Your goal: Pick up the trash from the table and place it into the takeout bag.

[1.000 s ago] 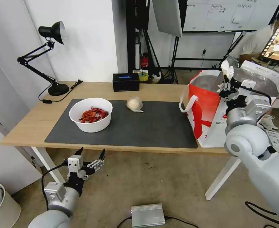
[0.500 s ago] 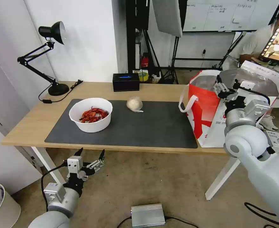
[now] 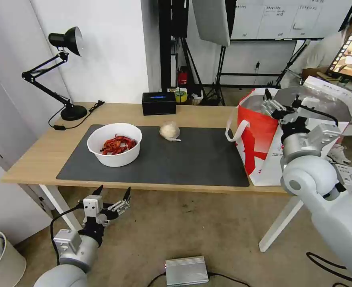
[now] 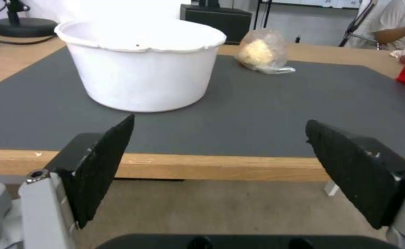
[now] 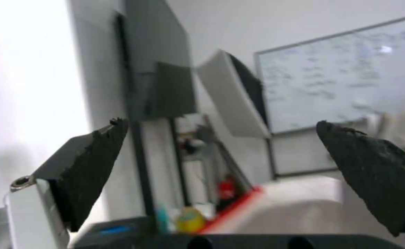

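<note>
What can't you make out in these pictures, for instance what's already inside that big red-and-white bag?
- Takeout bag, head view: its red wall and the right hand, open above its mouth, hide the contents.
- Bowl, left wrist view: the white wall hides the food; the head view shows red scraps.
- Right wrist view: the room behind is blurred, and the whiteboard writing is unreadable.
- Left hand, open, waits in front of the table edge.

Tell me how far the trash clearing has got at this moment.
Partly done. The right hand is open and empty over the takeout bag. The left hand waits open in front of the table edge. The white bowl of red scraps and the beige lump remain on the mat.
</note>
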`<state>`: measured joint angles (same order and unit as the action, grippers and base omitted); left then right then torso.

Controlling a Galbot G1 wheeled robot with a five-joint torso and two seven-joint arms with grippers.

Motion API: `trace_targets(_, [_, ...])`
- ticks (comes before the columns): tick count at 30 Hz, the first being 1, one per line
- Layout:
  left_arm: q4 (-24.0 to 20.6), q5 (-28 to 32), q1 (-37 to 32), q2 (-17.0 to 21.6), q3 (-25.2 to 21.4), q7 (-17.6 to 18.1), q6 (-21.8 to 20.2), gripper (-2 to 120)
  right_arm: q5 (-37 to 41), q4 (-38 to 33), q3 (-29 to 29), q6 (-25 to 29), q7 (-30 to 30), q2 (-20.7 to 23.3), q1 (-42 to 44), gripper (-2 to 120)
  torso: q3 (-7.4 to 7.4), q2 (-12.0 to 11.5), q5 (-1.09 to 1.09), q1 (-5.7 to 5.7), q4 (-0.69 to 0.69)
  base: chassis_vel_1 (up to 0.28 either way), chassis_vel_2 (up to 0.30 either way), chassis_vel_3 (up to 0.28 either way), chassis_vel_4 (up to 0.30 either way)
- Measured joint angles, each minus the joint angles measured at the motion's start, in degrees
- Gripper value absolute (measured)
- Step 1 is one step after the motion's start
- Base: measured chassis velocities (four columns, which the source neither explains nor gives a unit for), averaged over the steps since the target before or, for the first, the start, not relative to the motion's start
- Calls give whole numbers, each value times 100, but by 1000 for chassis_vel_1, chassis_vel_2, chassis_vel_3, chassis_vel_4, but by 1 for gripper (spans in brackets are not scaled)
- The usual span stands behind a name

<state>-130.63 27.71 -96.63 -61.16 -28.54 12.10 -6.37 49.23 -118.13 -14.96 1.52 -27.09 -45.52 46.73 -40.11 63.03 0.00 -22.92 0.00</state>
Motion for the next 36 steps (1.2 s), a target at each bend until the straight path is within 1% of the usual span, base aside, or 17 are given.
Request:
trace_targets(6, [0, 18, 17, 8, -16, 0, 3, 100, -20, -296, 30, 38, 316, 0, 202, 100, 0, 0, 0, 0, 0, 0, 0, 0, 0])
trace_targets(8, [2, 59, 24, 16, -49, 0, 4, 100, -99, -504, -20, -25, 582, 22, 497, 100, 0, 0, 0, 0, 1, 0, 0, 0, 0])
trace_targets(10, [2, 74, 27, 22, -58, 0, 4, 100, -120, -549, -37, -49, 643, 26, 579, 100, 0, 0, 0, 0, 1, 0, 0, 0, 0])
trace_targets(12, [16, 112, 64, 55, -91, -2, 4, 100, -234, -809, -76, -240, 967, 66, 1055, 100, 0, 0, 0, 0, -1, 0, 0, 0, 0])
trace_targets(13, [16, 112, 64, 55, -91, -2, 4, 100, -234, -809, -76, -240, 967, 66, 1055, 100, 0, 0, 0, 0, -1, 0, 0, 0, 0])
trace_targets(16, [35, 178, 121, 104, -131, -5, 4, 100, -442, -1010, 20, -627, 1046, 61, 1532, 100, 0, 0, 0, 0, 0, 0, 0, 0, 0])
trace_targets(17, [35, 178, 121, 104, -131, -5, 4, 100, -442, -1010, 20, -627, 1046, 61, 1532, 100, 0, 0, 0, 0, 0, 0, 0, 0, 0])
trace_targets(20, [78, 210, 133, 144, -172, -18, 7, 100, -622, -1102, 49, -1035, 1039, 47, 1901, 100, 1, 0, 0, 0, 0, 0, 0, 0, 0])
trace_targets(21, [78, 210, 133, 144, -172, -18, 7, 100, -622, -1102, 49, -1035, 1039, 47, 1901, 100, 1, 0, 0, 0, 0, 0, 0, 0, 0])
trace_targets(24, [142, 221, 131, 179, -207, -62, 66, 100, -740, -1098, 57, -1214, 1042, 54, 2297, 100, 0, 0, 0, 0, 0, 0, 0, 0, 0])
trace_targets(29, [231, 255, 189, 248, -212, -92, 105, 100, -973, -927, 80, -1134, 1155, -87, 2805, 100, 0, 0, 0, 0, 0, 0, 0, 0, 0])
trace_targets(36, [325, 304, 244, 363, -212, -115, 107, 100, -1280, -789, 156, -989, 1191, -273, 3207, 100, 0, -1, 0, 0, 0, 0, 0, 0, 0])
